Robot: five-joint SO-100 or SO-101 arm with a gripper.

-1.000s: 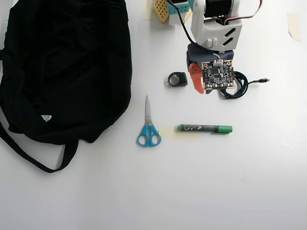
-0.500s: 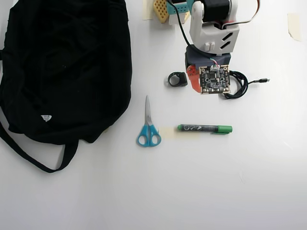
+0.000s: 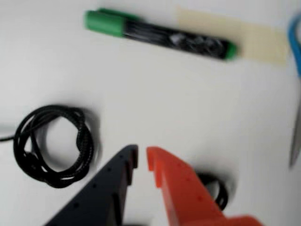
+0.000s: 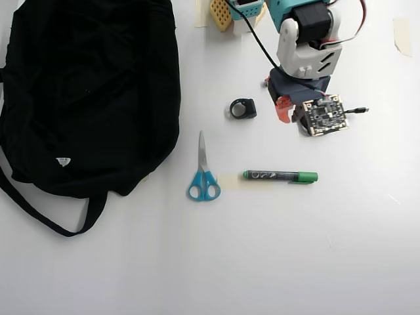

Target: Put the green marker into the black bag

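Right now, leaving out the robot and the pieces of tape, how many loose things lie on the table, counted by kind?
Black bag: 1
Green marker: 1
Scissors: 1
Coiled black cable: 1
Small black ring-shaped thing: 1
Total: 5

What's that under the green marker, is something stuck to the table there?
A strip of beige tape lies flat on the white table under the tip end of the green marker. The part beneath the barrel is hidden.
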